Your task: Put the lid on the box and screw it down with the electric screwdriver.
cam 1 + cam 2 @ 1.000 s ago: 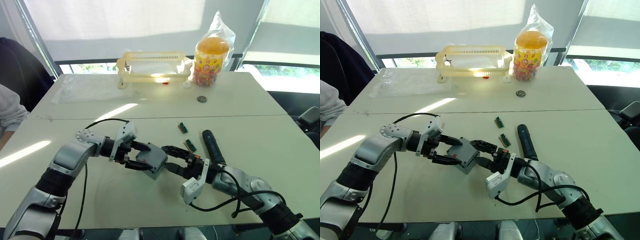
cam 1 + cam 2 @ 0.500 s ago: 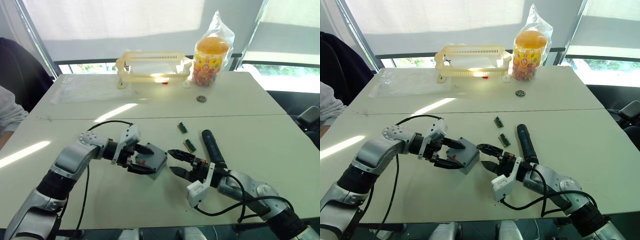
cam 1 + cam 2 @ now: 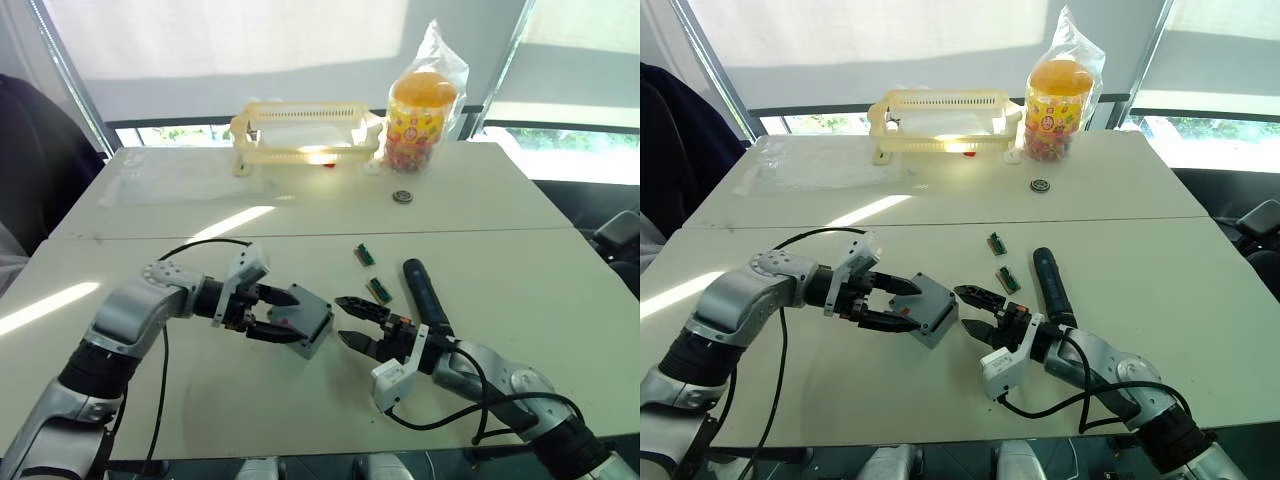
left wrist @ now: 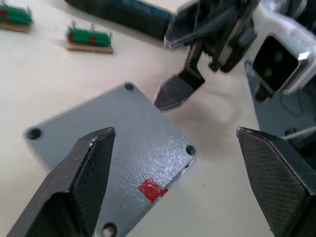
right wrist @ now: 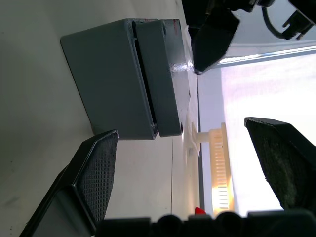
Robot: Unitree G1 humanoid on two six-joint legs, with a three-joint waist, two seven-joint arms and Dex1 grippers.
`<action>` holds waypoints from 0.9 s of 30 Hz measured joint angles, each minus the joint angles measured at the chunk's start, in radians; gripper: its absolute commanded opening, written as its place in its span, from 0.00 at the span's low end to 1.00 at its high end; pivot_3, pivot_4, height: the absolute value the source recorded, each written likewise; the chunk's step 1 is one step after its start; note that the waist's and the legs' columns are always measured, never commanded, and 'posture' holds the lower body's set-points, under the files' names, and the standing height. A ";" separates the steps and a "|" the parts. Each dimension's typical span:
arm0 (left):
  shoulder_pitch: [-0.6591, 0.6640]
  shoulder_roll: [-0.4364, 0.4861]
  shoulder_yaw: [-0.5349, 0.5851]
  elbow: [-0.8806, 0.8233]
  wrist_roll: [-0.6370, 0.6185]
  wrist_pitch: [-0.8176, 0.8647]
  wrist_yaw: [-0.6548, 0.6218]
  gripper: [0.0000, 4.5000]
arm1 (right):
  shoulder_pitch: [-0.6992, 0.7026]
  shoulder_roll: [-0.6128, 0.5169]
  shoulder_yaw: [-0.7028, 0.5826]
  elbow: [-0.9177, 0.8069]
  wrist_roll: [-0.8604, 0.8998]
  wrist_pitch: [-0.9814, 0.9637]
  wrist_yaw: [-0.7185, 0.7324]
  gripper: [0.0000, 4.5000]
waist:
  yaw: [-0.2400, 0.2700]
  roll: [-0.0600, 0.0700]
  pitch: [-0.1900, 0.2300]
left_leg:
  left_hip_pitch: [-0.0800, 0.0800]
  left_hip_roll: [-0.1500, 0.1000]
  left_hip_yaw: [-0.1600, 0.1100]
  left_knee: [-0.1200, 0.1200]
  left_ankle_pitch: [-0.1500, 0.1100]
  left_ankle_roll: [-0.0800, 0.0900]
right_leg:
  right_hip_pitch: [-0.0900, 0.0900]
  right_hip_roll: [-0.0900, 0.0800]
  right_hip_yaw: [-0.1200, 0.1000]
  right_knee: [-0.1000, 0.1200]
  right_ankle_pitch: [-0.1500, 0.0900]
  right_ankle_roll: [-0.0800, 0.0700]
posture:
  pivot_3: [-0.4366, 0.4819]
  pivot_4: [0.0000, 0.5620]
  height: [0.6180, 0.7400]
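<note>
Over at the left side of the box (image 3: 308, 322), the left end effector (image 3: 283, 314) hovers with its black fingers spread apart, gripping nothing, tips reaching over the left part of the grey lid. The lid (image 5: 165, 74) sits on the box already, a flat grey plate with a seam line visible where it meets the deeper body, screw holes at its corners and a small red mark on top. It's smooth, hard plastic, slightly glossy, so a nudge from either finger could slide the lid off register or skate the whole box across the pale worktop (image 3: 300, 225). Just right of the box, the right end effector (image 3: 355, 323) waits, fingers also spread wide and empty. Farther right of the box lies the electric screwdriver (image 3: 425, 293), a thick dark cylinder; being round, it may roll if grabbed off-centre. Two small green circuit boards (image 3: 373, 274) sit behind the box, close enough to get swept.
</note>
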State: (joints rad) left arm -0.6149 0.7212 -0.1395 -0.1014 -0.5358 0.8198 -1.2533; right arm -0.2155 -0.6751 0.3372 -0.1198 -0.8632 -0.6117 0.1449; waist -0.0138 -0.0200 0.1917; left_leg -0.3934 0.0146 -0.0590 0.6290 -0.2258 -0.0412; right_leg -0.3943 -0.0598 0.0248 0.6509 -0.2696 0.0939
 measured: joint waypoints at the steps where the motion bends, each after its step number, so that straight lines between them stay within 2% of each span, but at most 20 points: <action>1: -0.028 0.001 0.026 0.019 -0.012 0.009 0.013 0.90 | 0.001 0.001 -0.003 0.000 0.016 0.007 0.002 0.99 | 0.001 0.000 0.000 | 0.000 0.000 0.000 0.000 0.000 0.000 | 0.000 0.000 0.000 0.000 0.000 0.000 | 0.48 0.27 1.00; 4: -0.073 0.001 0.087 0.061 -0.043 0.030 0.029 0.90 | 0.002 0.002 -0.020 0.000 0.040 0.023 0.010 0.99 | -0.003 0.000 0.000 | 0.000 0.000 0.000 0.000 0.000 0.000 | 0.000 0.000 0.000 -0.001 0.000 0.000 | 0.48 0.27 1.00; 9: -0.066 -0.006 0.085 0.069 -0.059 0.041 0.034 0.90 | 0.020 0.001 -0.038 -0.001 0.069 0.040 0.023 0.99 | -0.003 0.000 0.000 | 0.000 0.000 0.000 -0.001 0.000 0.000 | 0.000 0.000 0.000 -0.001 0.000 0.000 | 0.48 0.27 1.00; 15: -0.065 0.013 0.078 0.242 0.062 -0.083 0.081 0.90 | 0.108 0.017 -0.122 -0.087 0.327 0.161 0.156 0.99 | -0.002 0.000 0.000 | 0.000 0.000 0.000 -0.001 0.000 0.000 | 0.000 0.000 0.000 -0.001 0.000 0.000 | 0.48 0.27 1.00; 20: -0.067 0.011 0.054 0.336 0.166 -0.227 0.100 0.90 | 0.180 0.039 -0.155 -0.255 0.555 0.301 0.284 0.99 | 0.001 0.000 0.000 | 0.000 0.000 0.000 -0.001 0.000 0.000 | 0.000 0.000 0.000 -0.001 0.000 0.000 | 0.48 0.27 1.00; 27: -0.066 -0.053 -0.005 0.406 0.267 -0.364 0.106 0.90 | 0.181 0.095 -0.156 -0.358 0.661 0.461 0.358 0.99 | 0.002 0.000 0.000 | -0.001 0.000 0.000 -0.001 0.000 0.000 | 0.000 0.000 0.000 -0.001 0.000 0.000 | 0.48 0.27 1.00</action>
State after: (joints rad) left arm -0.6807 0.6682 -0.1446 0.3047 -0.2688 0.4558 -1.1475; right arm -0.0340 -0.5797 0.1811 -0.4778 -0.2019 -0.1504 0.5030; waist -0.0119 -0.0199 0.1919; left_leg -0.3939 0.0147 -0.0587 0.6284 -0.2258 -0.0412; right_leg -0.3943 -0.0598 0.0247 0.6496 -0.2695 0.0943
